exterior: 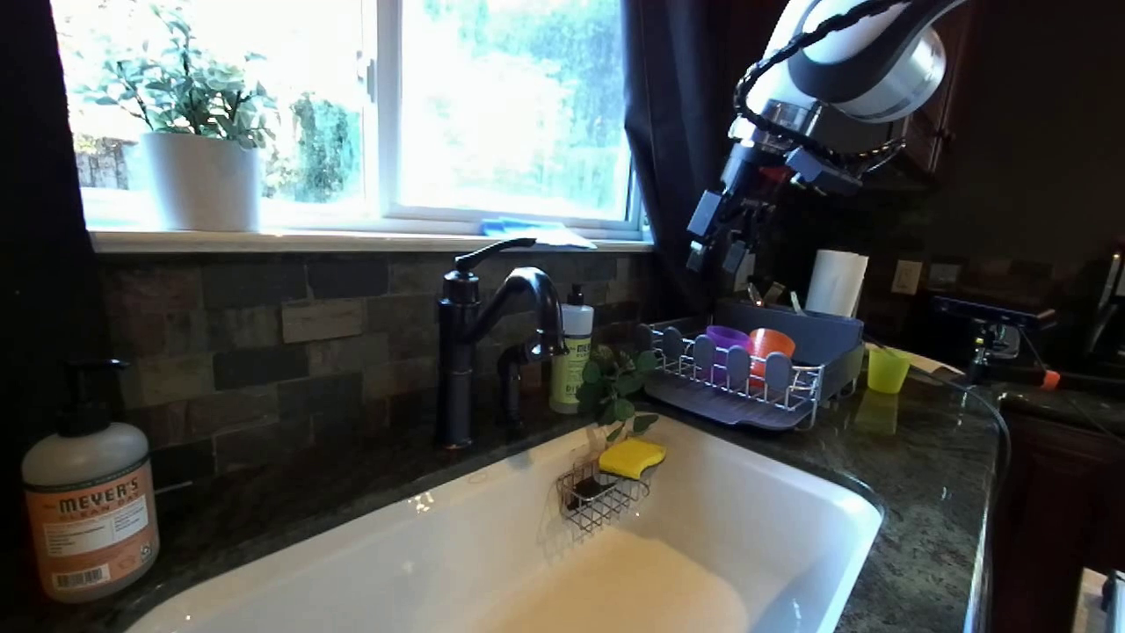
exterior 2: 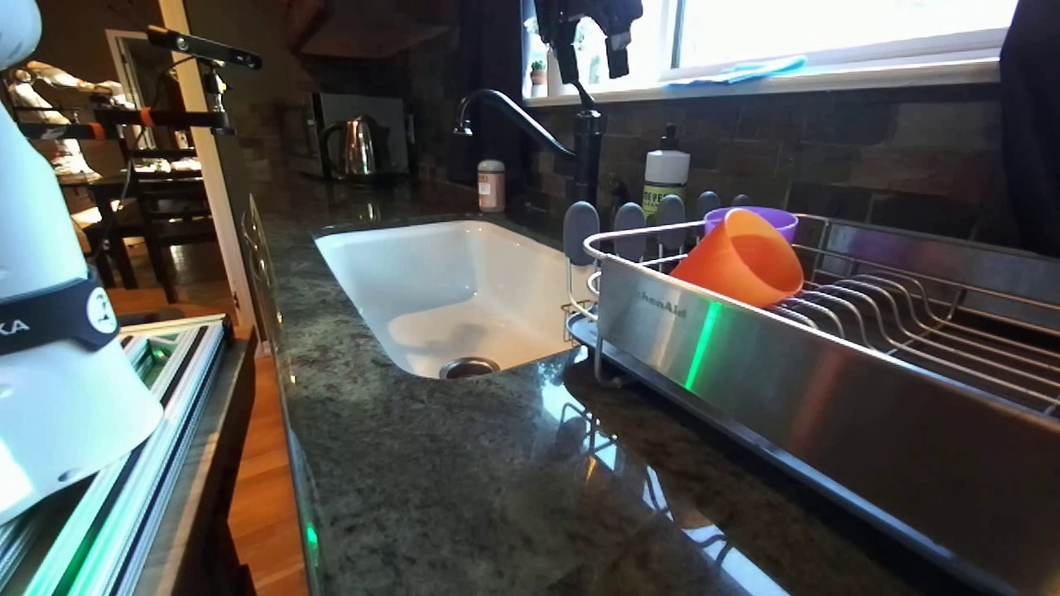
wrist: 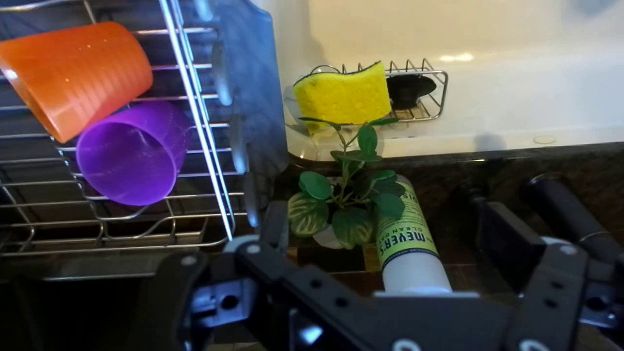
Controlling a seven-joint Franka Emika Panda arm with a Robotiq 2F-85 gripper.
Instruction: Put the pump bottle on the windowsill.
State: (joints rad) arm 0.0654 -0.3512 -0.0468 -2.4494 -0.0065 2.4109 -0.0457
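The pump bottle, with a yellow-green label, white upper part and dark pump head, stands upright on the counter behind the sink, beside the faucet. It also shows in an exterior view and the wrist view, where its pump head is hidden behind the gripper body. The white windowsill runs above the tiled wall; it also shows in an exterior view. My gripper is open and empty, raised above the counter. In the wrist view the bottle lies between the spread fingers, apart from them.
The dark faucet stands close to the bottle. A small leafy plant touches or overlaps its other side. A dish rack holds purple and orange cups. A blue cloth and a potted plant are on the windowsill.
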